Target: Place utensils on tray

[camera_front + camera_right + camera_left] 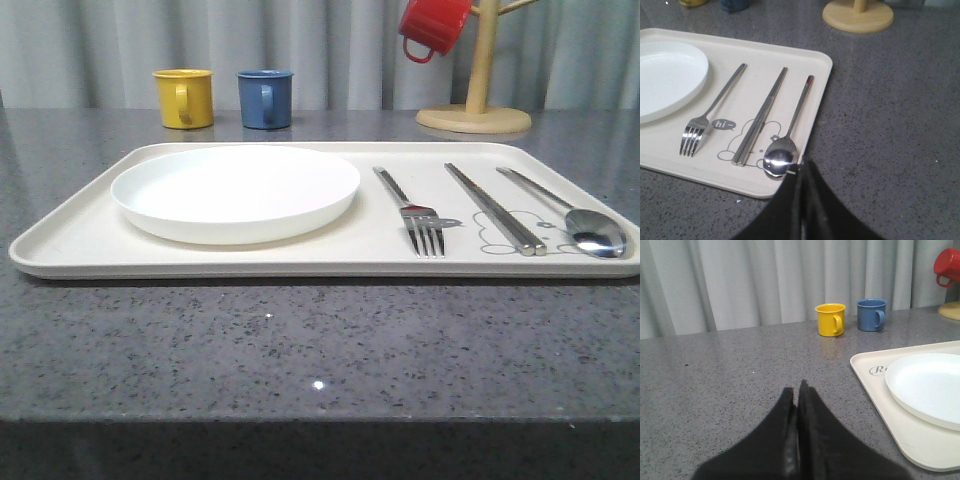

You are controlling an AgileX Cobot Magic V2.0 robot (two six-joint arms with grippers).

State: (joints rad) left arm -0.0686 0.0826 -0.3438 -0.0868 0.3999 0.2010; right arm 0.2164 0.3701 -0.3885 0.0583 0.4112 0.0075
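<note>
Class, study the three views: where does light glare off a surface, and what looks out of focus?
Right wrist view: bright glare on the spoon bowl; the dark fingers are blurred. Left wrist view: its fingers are soft too. Front view: small glints on the grey table; the white plate looks washed out.

Three mugs, one plate, one tray
</note>
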